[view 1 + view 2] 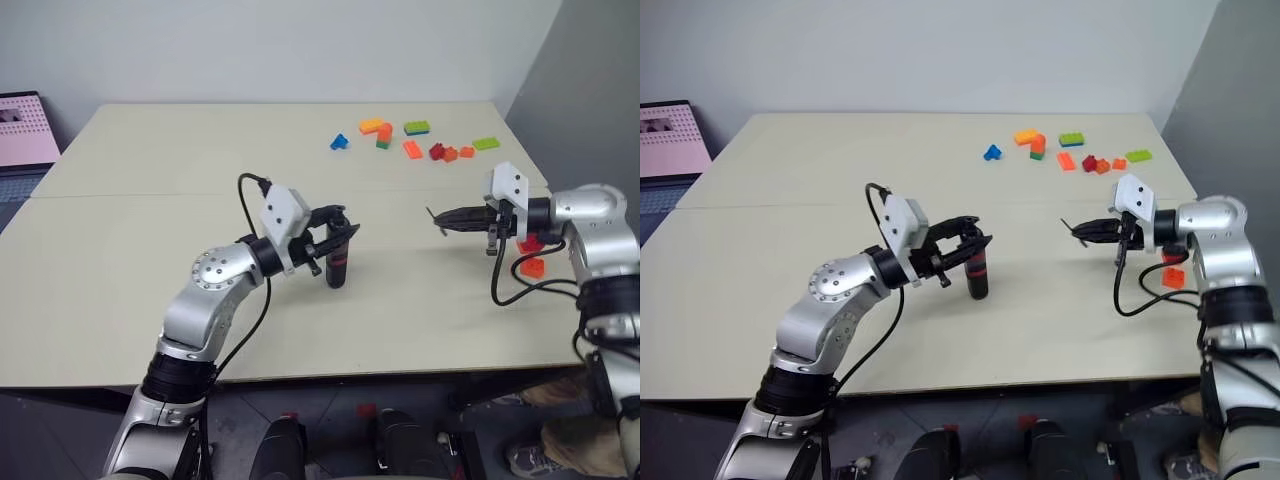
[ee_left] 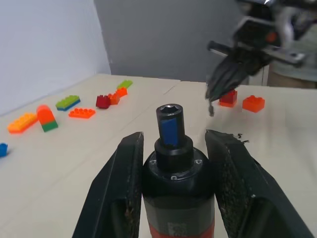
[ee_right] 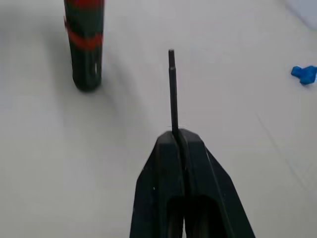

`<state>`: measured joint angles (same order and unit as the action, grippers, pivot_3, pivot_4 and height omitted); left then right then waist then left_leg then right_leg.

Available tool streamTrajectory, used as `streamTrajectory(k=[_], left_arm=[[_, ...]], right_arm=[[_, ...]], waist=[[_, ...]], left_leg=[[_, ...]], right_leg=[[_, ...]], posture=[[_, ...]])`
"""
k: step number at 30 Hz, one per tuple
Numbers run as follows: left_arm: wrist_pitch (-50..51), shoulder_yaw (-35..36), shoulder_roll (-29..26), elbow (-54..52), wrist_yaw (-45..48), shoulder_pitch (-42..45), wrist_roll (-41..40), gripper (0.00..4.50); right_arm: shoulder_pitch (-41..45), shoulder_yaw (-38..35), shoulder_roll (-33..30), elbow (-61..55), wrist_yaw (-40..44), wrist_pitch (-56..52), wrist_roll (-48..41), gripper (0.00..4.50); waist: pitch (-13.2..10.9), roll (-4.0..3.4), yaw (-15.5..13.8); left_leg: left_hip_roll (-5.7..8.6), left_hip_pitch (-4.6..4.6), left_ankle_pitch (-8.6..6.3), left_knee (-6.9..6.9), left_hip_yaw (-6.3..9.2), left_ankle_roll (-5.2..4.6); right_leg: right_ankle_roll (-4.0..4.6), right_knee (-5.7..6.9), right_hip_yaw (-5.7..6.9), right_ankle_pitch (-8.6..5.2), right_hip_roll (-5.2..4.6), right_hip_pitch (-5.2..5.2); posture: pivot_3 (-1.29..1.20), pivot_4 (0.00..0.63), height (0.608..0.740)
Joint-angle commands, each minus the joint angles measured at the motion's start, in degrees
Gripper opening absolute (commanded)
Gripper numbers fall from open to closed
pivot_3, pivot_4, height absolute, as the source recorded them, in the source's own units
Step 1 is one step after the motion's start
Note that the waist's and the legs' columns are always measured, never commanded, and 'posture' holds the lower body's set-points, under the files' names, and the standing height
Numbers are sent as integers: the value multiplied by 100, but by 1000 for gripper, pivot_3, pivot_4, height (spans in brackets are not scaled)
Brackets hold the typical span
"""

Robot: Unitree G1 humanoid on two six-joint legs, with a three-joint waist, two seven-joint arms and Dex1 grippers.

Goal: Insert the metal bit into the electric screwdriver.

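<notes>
Left eye view: beige counter (image 1: 120, 250), grey walls; left hand (image 1: 338, 238) clamps electric screwdriver (image 1: 337, 266), right hand (image 1: 440, 217) pinches metal bit (image 3: 172, 89); toy bricks (image 1: 412, 140) behind.

The electric screwdriver (image 3: 84, 44) is cut by the top edge of the right wrist view. The metal bit (image 1: 436, 221) looks small in the head view, but its thin rod shape can be seen.

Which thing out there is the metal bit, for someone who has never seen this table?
Start at the beige table and go to its right side, where the right gripper hangs above the surface. The metal bit sits crosswise between its shut fingertips. Unlike the bright toy bricks nearby, it is a thin, dark, needle-like rod.
</notes>
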<state>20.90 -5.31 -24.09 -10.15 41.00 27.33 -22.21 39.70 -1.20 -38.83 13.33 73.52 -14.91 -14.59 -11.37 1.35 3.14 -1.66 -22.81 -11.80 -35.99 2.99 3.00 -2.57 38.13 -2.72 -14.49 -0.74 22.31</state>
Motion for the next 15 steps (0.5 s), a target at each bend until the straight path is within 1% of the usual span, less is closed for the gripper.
streamTrajectory(k=[1, 2, 5, 7, 15], left_arm=[[173, 215, -222, 135, 130, 71, -45, 1587], [195, 240, -246, 155, 152, 90, -70, 1587], [257, 253, -291, 192, 203, 132, -120, 1587], [260, 252, -257, 187, 174, 166, -144, 1587], [189, 161, 73, -24, -35, 491, -121, 1586]], right_arm=[[-94, -553, 178, -1650, -861, -1222, -903, 0], [-128, -591, 233, -1862, -1015, -1401, -1023, 0], [36, -783, 688, -2424, -1715, -2008, -1623, 0], [140, -812, 851, -2621, -1970, -2225, -1839, 0], [528, -883, 870, -2559, -2346, -2602, -2344, 0]], waist=[[0, -2, 18], [0, -1, 17], [2, 3, 11], [1, 2, 9], [-2, 2, -35]], left_leg=[[0, 3, 0, -2, -1, 0], [0, 4, 0, -1, -3, 0], [-1, 1, 0, 0, 2, 0], [-2, -3, 0, 1, 0, 0], [-1, -20, -1, 3, 1, -1]], right_leg=[[0, 0, 0, 0, 0, -1], [2, -2, 0, -1, 0, -1], [12, -10, 5, -8, 2, -3], [10, -12, 3, -7, 3, 0], [12, -21, 6, -8, 2, 11]], posture=[[0, 150, 740], [0, 150, 740], [0, 150, 740], [0, 150, 740], [0, 150, 740]])
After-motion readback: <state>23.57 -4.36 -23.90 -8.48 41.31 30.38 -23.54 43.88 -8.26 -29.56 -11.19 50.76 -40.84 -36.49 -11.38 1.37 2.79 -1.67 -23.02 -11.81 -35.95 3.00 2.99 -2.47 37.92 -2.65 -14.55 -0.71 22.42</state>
